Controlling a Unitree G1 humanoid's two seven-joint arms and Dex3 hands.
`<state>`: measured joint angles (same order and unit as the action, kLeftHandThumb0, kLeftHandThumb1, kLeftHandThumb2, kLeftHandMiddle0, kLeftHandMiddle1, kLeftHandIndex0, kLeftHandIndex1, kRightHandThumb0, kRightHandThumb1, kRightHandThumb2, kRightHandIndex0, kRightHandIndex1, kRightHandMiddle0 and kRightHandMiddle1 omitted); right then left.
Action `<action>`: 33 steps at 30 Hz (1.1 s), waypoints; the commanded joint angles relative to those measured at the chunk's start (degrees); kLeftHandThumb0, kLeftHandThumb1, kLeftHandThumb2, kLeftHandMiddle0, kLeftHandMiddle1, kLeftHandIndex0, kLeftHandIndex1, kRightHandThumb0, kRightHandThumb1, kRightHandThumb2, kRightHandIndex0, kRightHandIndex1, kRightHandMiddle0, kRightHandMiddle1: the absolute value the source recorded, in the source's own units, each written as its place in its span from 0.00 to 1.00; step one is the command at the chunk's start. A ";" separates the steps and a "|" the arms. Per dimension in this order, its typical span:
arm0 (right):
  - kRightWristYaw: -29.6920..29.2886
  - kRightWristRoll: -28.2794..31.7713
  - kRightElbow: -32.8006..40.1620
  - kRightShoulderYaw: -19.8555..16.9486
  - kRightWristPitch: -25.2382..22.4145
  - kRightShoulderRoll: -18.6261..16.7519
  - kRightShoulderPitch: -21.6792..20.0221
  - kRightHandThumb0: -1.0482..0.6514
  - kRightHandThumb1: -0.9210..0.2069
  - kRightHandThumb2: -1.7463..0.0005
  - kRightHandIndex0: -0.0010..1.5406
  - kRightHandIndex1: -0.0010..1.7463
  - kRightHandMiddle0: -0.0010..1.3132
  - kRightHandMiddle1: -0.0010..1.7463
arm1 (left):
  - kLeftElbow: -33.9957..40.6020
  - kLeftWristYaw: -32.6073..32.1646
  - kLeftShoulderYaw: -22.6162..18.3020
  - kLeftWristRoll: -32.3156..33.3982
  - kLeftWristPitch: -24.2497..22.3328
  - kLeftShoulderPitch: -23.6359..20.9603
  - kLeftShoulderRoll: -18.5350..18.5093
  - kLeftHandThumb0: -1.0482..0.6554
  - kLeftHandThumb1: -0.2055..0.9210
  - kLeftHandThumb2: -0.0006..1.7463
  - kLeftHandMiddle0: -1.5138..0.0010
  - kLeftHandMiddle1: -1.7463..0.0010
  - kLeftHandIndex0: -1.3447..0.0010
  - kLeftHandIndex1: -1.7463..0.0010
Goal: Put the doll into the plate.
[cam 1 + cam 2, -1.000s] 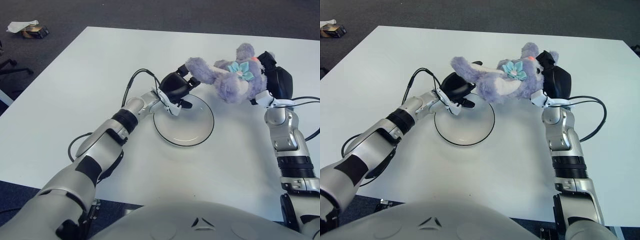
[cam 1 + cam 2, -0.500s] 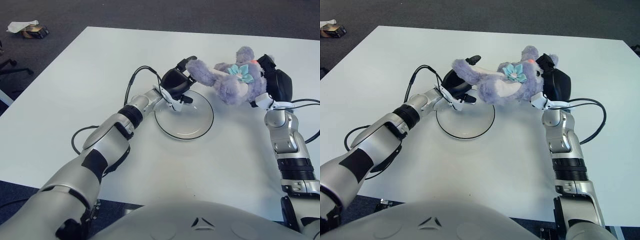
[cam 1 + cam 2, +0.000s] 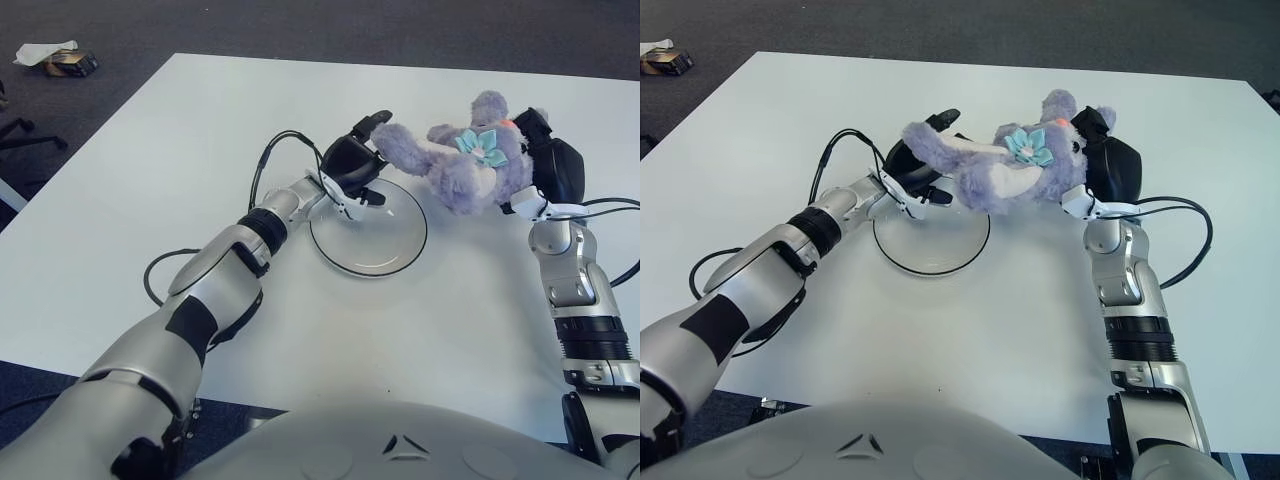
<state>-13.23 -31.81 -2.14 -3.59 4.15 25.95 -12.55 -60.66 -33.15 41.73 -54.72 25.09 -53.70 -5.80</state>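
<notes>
A fluffy purple doll [image 3: 465, 170] is held above the white counter [image 3: 150, 180], stretched between both robot hands. The right robot hand [image 3: 552, 170] is closed on its head end; the left robot hand [image 3: 352, 170] is cupped at its leg, over the far rim of the plate [image 3: 368, 262]. The doll looks light, soft and floppy, best gripped round the body. The right fingers are hidden behind the plush.
</notes>
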 commanded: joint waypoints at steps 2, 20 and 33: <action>-0.42 0.47 -0.01 -0.77 0.39 0.57 -0.57 0.62 0.73 0.10 0.51 0.99 0.41 1.00 | 2.02 1.84 -2.09 3.33 2.08 2.37 -1.43 0.11 0.63 0.51 1.00 0.78 1.00 0.45; -0.30 -0.25 0.04 -0.70 -0.15 1.20 -0.52 0.61 0.73 0.10 0.51 0.99 0.41 1.00 | 16.15 25.12 -16.49 30.26 16.11 9.78 -4.33 0.02 0.99 0.37 1.00 0.67 1.00 0.49; -0.38 -0.19 -0.05 -0.87 0.54 1.48 -0.60 0.62 0.73 0.10 0.51 0.99 0.41 1.00 | 18.99 41.61 -26.05 49.57 14.58 12.46 0.37 0.00 1.00 0.52 1.00 0.56 1.00 0.40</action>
<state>-13.04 -32.07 -2.27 -3.71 4.03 26.33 -12.56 -42.19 4.97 18.14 -9.39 39.62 -41.81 -6.21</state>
